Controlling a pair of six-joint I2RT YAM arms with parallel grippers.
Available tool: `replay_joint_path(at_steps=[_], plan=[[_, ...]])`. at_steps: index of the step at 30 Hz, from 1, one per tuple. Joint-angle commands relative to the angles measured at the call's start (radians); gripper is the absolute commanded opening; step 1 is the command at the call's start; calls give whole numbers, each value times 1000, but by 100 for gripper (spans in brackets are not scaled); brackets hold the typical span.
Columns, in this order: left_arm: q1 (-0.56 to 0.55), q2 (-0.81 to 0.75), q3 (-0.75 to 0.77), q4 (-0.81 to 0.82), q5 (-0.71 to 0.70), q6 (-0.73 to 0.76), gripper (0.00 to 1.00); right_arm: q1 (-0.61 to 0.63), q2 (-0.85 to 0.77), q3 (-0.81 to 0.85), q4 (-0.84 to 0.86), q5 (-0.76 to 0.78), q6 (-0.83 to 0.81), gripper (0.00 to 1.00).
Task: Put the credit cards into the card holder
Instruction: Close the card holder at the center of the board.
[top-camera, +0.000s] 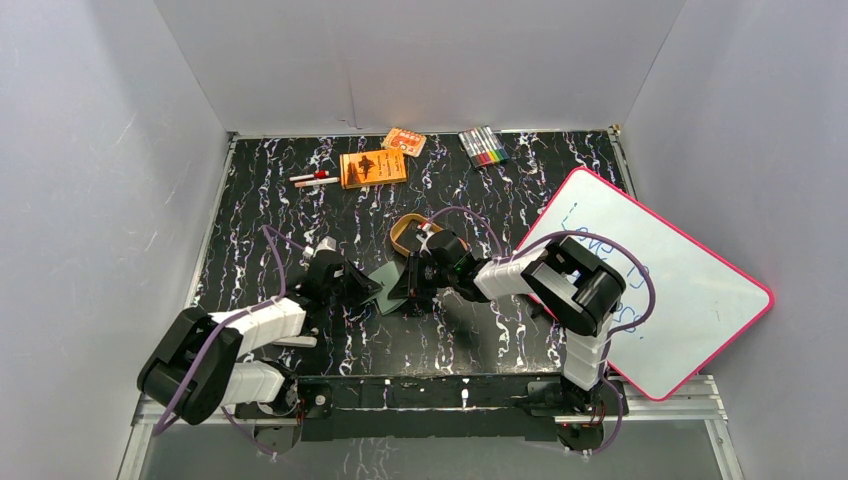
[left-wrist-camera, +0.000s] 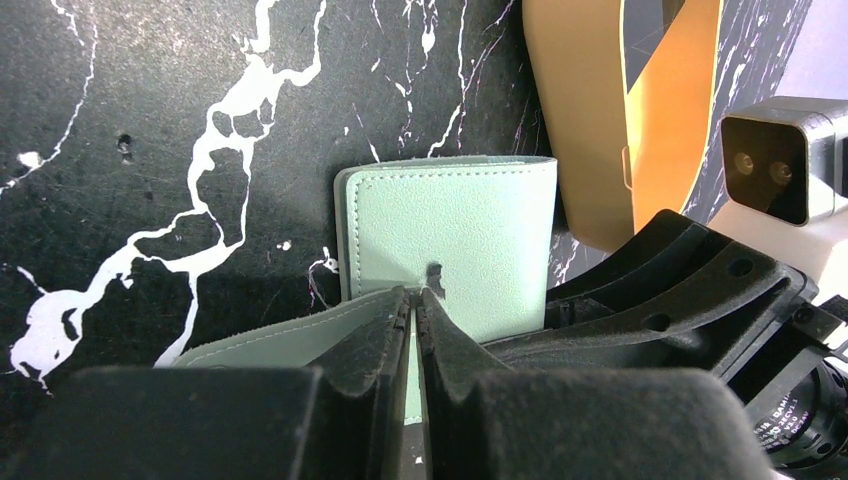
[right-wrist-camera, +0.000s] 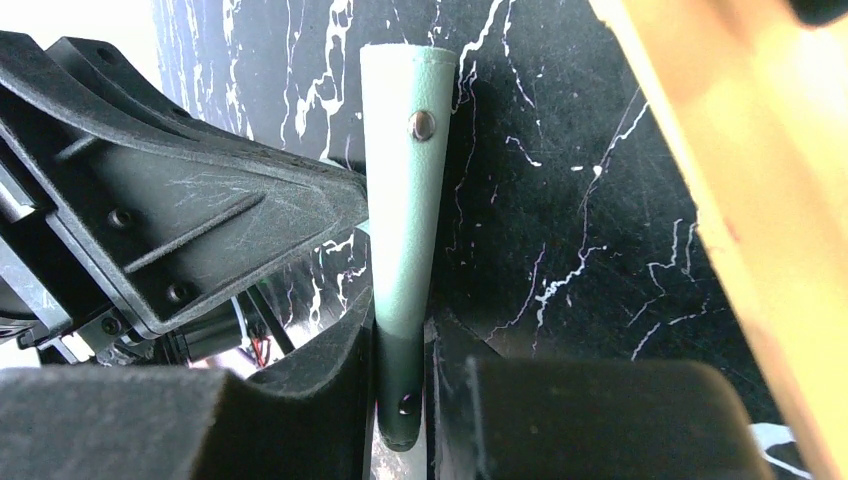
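The sage-green card holder (top-camera: 388, 277) lies near the middle of the table, held between both grippers. In the left wrist view it (left-wrist-camera: 450, 240) lies folded, and my left gripper (left-wrist-camera: 417, 297) is shut on a thin edge of its flap. In the right wrist view my right gripper (right-wrist-camera: 401, 345) is shut on its snap tab (right-wrist-camera: 405, 200), which stands on edge. From above, my left gripper (top-camera: 368, 286) comes in from the left and my right gripper (top-camera: 408, 287) from the right. Dark credit cards show inside the golden tin.
A golden oval tin (top-camera: 408, 231) sits just behind the wallet, close to the right gripper (left-wrist-camera: 620, 110). An orange booklet (top-camera: 373, 167), a small orange card (top-camera: 404, 141), markers (top-camera: 482, 146) and pens (top-camera: 314, 179) lie at the back. A pink-edged whiteboard (top-camera: 660, 290) covers the right side.
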Motion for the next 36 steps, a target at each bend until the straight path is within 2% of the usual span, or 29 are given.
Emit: replay_joint_path(at_steps=[1, 3, 8, 11, 13, 16, 19, 20, 22, 24, 26, 28, 29, 32, 33, 36], plan=[[-14, 10, -33, -224, -6, 24, 7, 47, -38, 39, 152, -50, -24, 0], [-13, -67, 3, -302, -21, 27, 14, 52, -88, 40, 90, -31, -76, 0], [-5, -320, 158, -558, -94, 19, 51, 83, -254, 117, -200, 70, -303, 0], [-1, -429, 293, -691, -167, 31, 65, 105, -346, 194, -399, 177, -463, 0], [1, -477, 368, -756, -219, 55, 69, 140, -406, 247, -512, 306, -592, 0], [2, -509, 466, -805, -251, 115, 70, 185, -449, 336, -663, 589, -774, 0], [4, -506, 564, -812, -231, 165, 70, 242, -471, 348, -667, 886, -989, 0], [4, -504, 592, -811, -224, 177, 71, 266, -477, 334, -644, 979, -1103, 0], [4, -506, 647, -808, -208, 197, 72, 293, -493, 261, -474, 1163, -1319, 0], [4, -524, 683, -793, -192, 209, 76, 296, -514, 244, -402, 1232, -1419, 0], [4, -548, 689, -770, -182, 184, 85, 296, -548, 235, -350, 1217, -1473, 0], [3, -569, 676, -713, -136, 156, 87, 300, -567, 199, -216, 1229, -1603, 0], [3, -572, 672, -680, -112, 143, 87, 301, -574, 167, -115, 1240, -1706, 0], [4, -547, 691, -597, -61, 130, 88, 302, -592, 20, 416, 1183, -2105, 0], [4, -531, 703, -579, -43, 129, 88, 302, -585, -10, 528, 1147, -2209, 0], [3, -486, 730, -523, 29, 120, 88, 302, -575, -48, 647, 1022, -2353, 0]])
